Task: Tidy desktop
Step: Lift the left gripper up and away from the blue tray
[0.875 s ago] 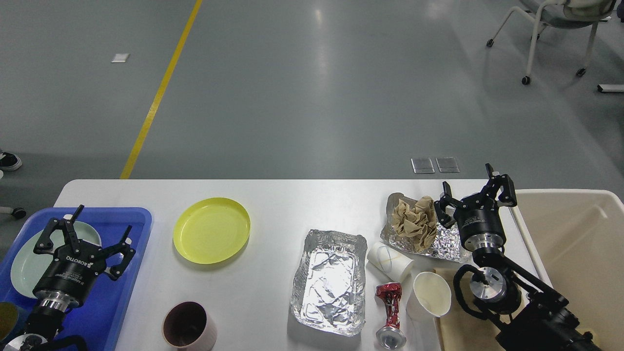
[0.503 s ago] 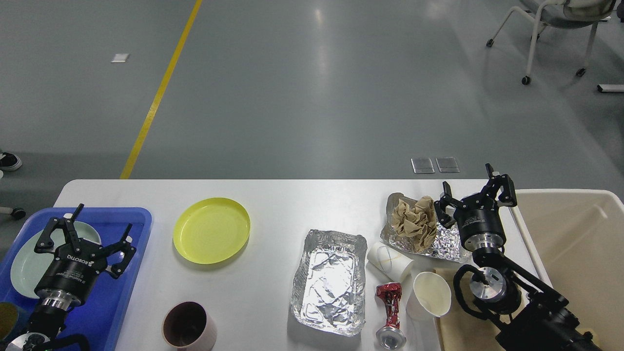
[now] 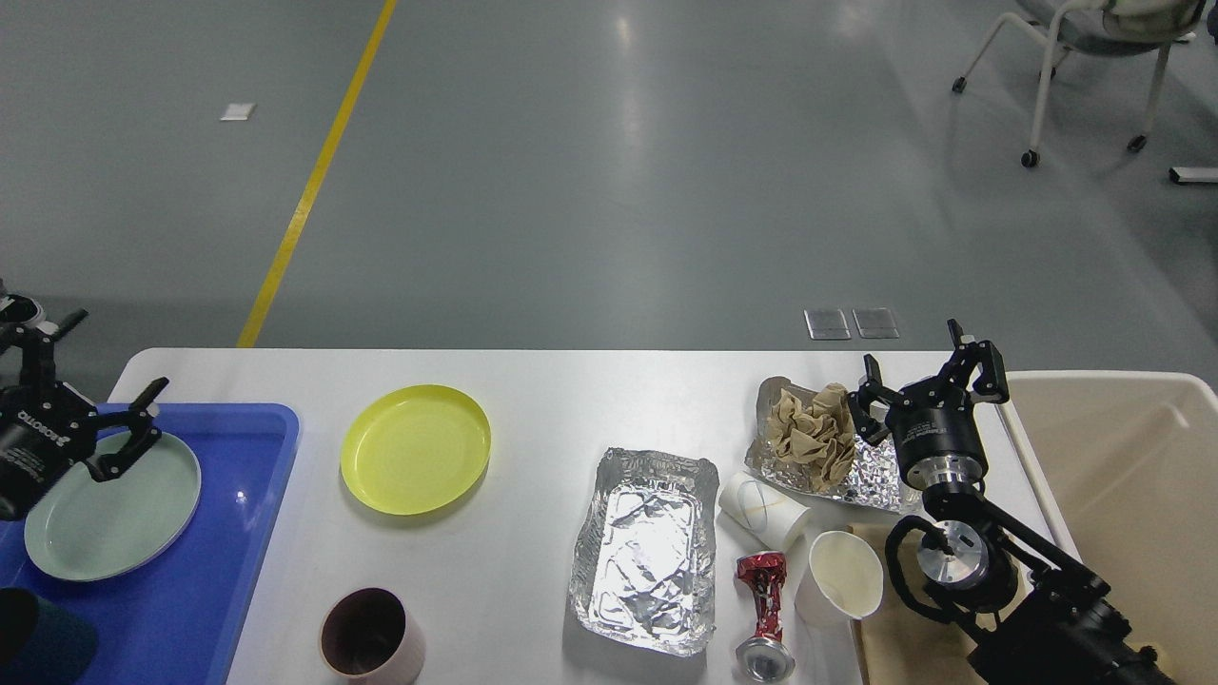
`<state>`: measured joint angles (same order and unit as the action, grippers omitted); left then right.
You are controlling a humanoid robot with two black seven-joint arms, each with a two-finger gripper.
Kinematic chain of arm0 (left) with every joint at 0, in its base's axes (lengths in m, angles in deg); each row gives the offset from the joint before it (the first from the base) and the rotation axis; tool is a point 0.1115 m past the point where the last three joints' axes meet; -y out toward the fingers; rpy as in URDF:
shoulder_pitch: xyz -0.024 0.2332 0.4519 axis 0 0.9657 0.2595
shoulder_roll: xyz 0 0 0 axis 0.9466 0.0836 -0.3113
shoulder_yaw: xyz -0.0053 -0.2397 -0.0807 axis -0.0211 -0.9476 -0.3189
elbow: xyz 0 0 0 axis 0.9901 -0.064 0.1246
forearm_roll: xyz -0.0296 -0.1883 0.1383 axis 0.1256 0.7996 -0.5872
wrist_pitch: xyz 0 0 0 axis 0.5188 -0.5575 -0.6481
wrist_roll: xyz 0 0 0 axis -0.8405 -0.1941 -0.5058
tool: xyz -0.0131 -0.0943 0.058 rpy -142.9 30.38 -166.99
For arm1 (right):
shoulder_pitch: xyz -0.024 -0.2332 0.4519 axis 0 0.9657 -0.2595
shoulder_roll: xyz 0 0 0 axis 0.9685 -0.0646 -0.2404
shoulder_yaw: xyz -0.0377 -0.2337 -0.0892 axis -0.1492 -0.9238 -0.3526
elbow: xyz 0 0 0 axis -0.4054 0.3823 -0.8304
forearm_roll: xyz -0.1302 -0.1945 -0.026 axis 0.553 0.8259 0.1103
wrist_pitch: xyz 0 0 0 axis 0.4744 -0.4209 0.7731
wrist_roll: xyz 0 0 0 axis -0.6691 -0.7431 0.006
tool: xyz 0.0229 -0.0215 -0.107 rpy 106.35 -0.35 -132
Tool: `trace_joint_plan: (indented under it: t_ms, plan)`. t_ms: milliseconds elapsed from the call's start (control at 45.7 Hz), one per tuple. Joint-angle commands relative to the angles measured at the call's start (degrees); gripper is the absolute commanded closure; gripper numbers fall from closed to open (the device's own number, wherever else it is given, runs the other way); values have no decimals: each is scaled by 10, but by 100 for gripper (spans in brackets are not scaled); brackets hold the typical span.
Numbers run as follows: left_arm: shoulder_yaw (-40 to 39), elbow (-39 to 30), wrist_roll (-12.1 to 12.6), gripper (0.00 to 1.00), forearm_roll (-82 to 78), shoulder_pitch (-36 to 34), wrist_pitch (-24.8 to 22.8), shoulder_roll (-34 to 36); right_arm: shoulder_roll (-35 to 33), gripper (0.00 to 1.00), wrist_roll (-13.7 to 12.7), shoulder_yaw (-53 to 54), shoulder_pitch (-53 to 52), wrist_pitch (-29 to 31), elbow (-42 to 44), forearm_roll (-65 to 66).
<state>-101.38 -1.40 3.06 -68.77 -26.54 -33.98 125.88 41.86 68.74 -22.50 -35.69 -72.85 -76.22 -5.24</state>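
The right tool [image 3: 925, 373] is held level, fingers spread and empty, just right of the crumpled brown paper [image 3: 812, 435] (lying on creased foil). The left tool [image 3: 59, 386], likewise spread, is raised over the blue tray's [image 3: 252, 495] far-left corner. The smooth white counter [image 3: 542, 404] carries everything.

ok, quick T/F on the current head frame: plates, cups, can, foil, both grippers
1. The yellow plate lies in the blue tray. False: it lies on the desktop, right of the tray.
2. The pale green plate lies in the blue tray. True.
3. The red can stands upright. False: it lies crushed on its side.
4. The left gripper is open. True.
5. The right gripper holds the brown paper wad. False: it is open and empty, beside the wad.
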Motion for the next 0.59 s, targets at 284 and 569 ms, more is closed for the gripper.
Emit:
trace_joint_plan:
  t_ms: [284, 569]
  plan:
    - [280, 36, 4, 3, 0, -206, -4, 183, 0, 0, 0, 0, 0, 0, 0, 0]
    - [702, 36, 9, 3, -1, -558, -47, 267, 0, 0, 1, 0, 0, 0, 0, 0]
